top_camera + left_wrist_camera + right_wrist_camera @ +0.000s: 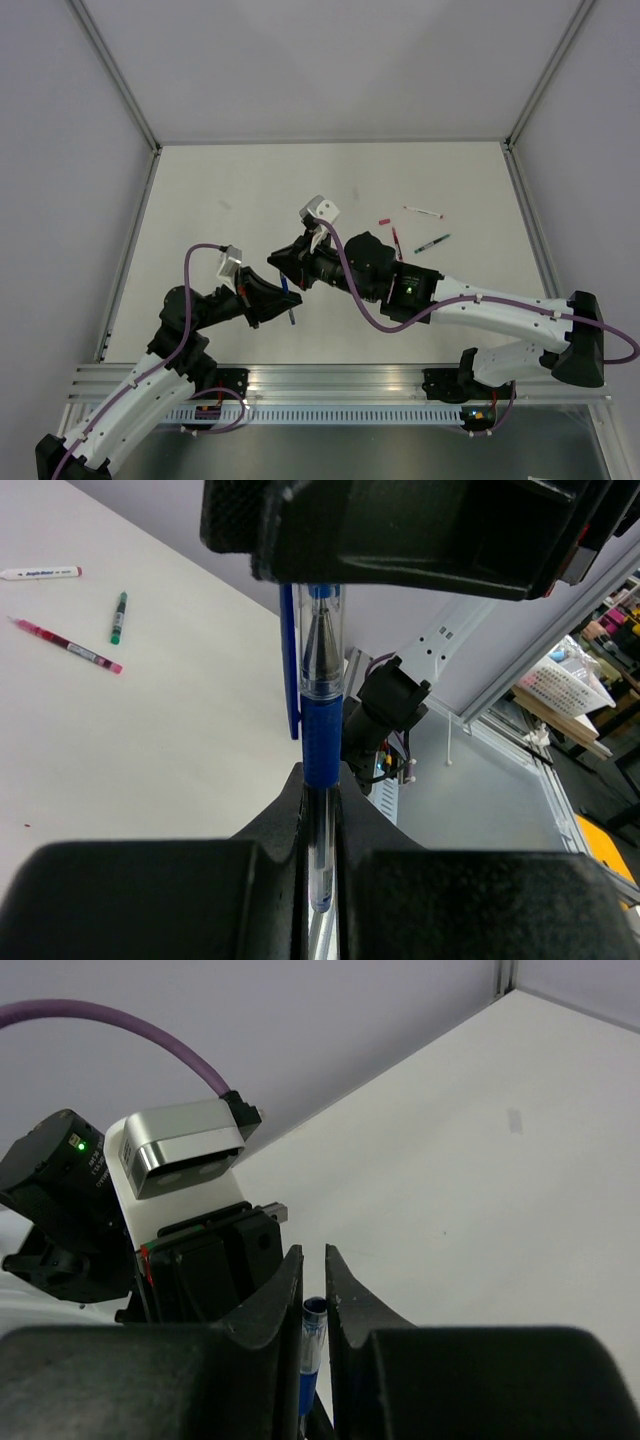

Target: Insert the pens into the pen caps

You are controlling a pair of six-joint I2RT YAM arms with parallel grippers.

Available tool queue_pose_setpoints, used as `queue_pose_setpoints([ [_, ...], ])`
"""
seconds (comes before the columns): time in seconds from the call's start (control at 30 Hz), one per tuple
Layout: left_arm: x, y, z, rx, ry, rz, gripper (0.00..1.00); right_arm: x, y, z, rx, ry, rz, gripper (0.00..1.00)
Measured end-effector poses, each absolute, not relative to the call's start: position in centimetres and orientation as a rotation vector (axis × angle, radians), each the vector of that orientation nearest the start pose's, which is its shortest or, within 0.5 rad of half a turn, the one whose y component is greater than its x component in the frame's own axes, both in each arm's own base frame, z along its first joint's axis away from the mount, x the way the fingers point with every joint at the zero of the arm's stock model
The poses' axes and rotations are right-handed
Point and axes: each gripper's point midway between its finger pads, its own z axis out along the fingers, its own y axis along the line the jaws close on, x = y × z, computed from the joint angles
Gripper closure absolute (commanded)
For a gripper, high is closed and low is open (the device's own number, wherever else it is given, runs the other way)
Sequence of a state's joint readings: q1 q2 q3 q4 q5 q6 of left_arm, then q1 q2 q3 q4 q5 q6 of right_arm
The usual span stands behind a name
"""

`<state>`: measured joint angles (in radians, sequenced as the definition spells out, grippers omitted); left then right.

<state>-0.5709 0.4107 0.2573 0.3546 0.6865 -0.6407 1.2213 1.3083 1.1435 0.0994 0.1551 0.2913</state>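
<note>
Capping step: blue pen [320,730] clamped in left gripper [321,800], right gripper [314,1270] pinched narrow on blue cap [315,1312]; next, probably straight axial push.

Blue pen [321,730] aloft; red pen [65,645], green pen [118,618], white pen [40,572] lie flat

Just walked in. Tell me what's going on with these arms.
The left tool is shut on a blue pen, holding it up off the table. The right tool meets it from the tip end, its fingers close around the cap, which sits over the pen's tip. A red pen, a green pen and a white pen lie on the table, untouched.
</note>
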Motion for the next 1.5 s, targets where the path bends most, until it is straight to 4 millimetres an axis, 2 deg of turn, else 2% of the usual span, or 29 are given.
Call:
queue_pose_setpoints([
  [0.2, 11.8, -23.2, 24.5, 0.592, 1.487, -1.447, 0.98, 16.7, 41.8, 32.8, -0.666, 1.600, 1.033, 1.00],
  [0.6, 11.3, -23.0, 23.6, 0.590, 1.536, -1.454, 0.98, 16.5, 41.6, 31.6, -0.650, 1.597, 1.065, 1.00],
  [1.07, 10.6, -22.6, 23.3, 0.582, 1.550, -1.453, 0.98, 15.8, 41.7, 31.1, -0.556, 1.571, 1.200, 1.00],
  [1.5, 11.3, -23.2, 21.6, 0.567, 1.657, -1.459, 0.98, 16.5, 41.2, 29.3, -0.546, 1.610, 1.153, 1.00],
])
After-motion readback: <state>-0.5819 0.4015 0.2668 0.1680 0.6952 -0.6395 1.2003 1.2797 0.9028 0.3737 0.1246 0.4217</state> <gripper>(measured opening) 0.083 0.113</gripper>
